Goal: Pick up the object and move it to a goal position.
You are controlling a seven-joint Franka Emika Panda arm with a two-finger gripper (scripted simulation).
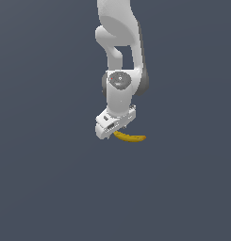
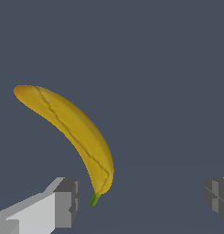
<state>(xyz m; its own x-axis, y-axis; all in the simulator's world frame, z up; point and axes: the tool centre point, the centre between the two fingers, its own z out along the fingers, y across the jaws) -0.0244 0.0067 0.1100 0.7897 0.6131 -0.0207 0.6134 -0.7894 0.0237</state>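
On the flat grey floor, just under the arm's lowered wrist, lies the banana (image 1: 130, 137), poking out toward the exterior view's right from beneath the white gripper (image 1: 111, 128). The gripper hangs low over it with its jaws spread wide. In the wrist view the two grey fingertips (image 2: 67, 201) sit far apart at either side of the picture, and nothing is held between them. The banana's green stem end reaches in close beside one fingertip, while most of the fruit curves away outside the gap. That spread stance reads as readiness for a grasp: the opening is far wider than the fruit is thick, leaving room to come down around it. Judged from the wrist view, however, the gap is not yet centred on the banana's thick middle, so a shift along its length looks needed before closing.

The banana itself is small, smoothly curved and deep yellow, with a darker ridge line running along its back, an orange-brown blunt tip and a short green stem. No goal marker shows in either view.
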